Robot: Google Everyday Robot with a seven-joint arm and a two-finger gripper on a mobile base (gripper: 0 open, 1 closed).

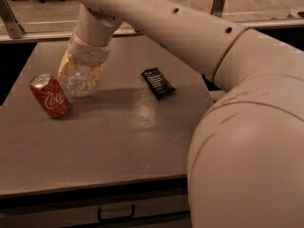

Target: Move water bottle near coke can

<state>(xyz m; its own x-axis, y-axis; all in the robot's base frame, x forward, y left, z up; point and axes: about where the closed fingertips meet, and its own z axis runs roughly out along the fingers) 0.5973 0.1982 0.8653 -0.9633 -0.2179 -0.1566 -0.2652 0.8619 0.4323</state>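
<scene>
The red coke can (50,96) with white script and a silver top stands tilted on the grey table (118,141) at the left. My gripper (79,82) hangs down from the arm just right of the can and is opening around the clear crinkly water bottle (78,83), which sits between the fingers at table level. The bottle is a short gap from the can, not touching it. The wrist hides the bottle's upper part.
A flat black snack packet (157,82) lies on the table to the right of the gripper. My large arm body (247,146) fills the right foreground. A drawer handle (115,214) shows under the table's front edge. A floor and rail lie behind.
</scene>
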